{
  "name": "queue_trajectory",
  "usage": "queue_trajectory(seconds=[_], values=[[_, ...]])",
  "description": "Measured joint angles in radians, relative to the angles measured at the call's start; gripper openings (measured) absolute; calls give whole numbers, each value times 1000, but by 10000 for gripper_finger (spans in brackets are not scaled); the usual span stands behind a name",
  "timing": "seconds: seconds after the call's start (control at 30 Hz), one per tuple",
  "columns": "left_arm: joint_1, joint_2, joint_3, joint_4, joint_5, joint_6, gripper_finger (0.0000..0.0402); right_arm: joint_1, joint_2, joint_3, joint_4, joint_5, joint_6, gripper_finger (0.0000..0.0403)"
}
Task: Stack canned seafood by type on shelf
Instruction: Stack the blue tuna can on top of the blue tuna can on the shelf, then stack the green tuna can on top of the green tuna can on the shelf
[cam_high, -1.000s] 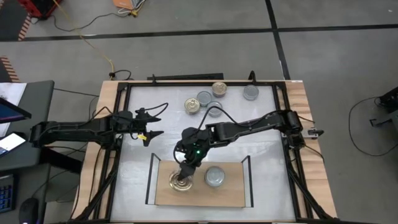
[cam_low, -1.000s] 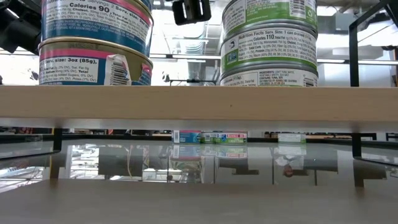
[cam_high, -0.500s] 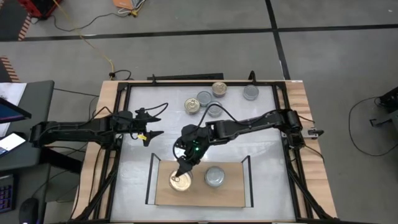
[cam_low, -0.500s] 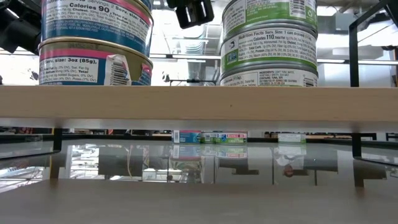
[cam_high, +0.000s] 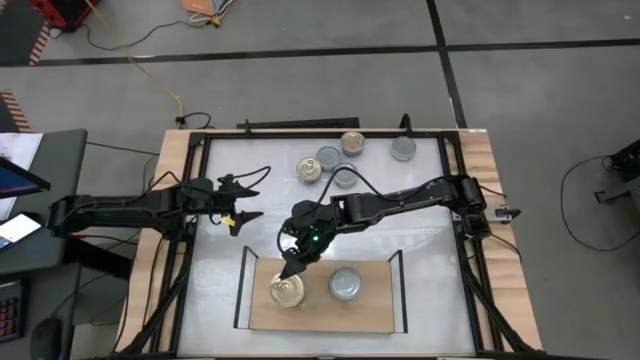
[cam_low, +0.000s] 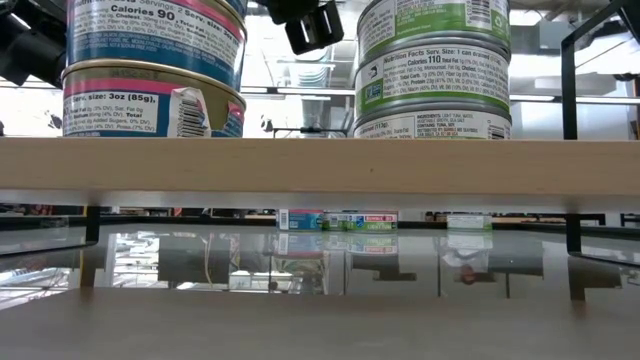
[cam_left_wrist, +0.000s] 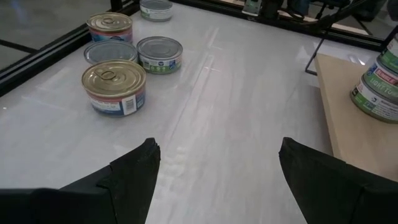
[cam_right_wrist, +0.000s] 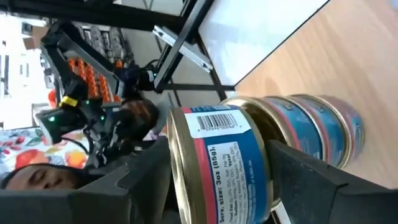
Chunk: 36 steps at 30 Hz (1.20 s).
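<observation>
Since a second ago, your right gripper (cam_high: 293, 270) has only shifted slightly over the gold-lidded stack (cam_high: 288, 291), and its fingertip still covers part of the top lid in the high view. Its fingers (cam_right_wrist: 298, 180) stand apart on either side of the topmost blue-and-pink tin, which the right wrist view shows sitting askew on two like tins; whether the pads touch its wall cannot be told, and the tin looks released rather than gripped.

Largest first: the shelf (cam_high: 370, 315), a light wooden board, lies directly beneath that gripper. On it, the gold stack sits just below and ahead of the fingertips, and the silver-lidded stack (cam_high: 345, 284) with green labels stands close beside it on the gripper's outer side, apart from it.

The relation that matters next: the loose tins (cam_high: 330, 160) lie behind the right gripper, back along its own forearm toward the table's far edge, four bunched together and a fifth silver one (cam_high: 403, 148) off toward the right arm's base. All sit flat, lids up, axes vertical.

Your left gripper (cam_high: 243, 200) waits wide open, beside the right gripper and off the shelf. It looks about as near to the cluster as the right one.
</observation>
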Motion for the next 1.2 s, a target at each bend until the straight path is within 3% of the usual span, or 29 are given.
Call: queue_trajectory(seconds=[0.7, 0.97, 1.07, 1.2], values=[[0, 0, 0, -5, 3, 0, 318, -20, -24, 0, -84, 28, -46, 286], [0, 0, 0, -16, 3, -1, 318, -78, -104, 1, -317, 97, -221, 286], [0, -1, 0, -15, 3, -13, 318, -106, -149, 0, -547, 262, -337, 286], [0, -1, 0, 4, 35, -35, 318, -139, -199, 0, -879, 643, -470, 286]])
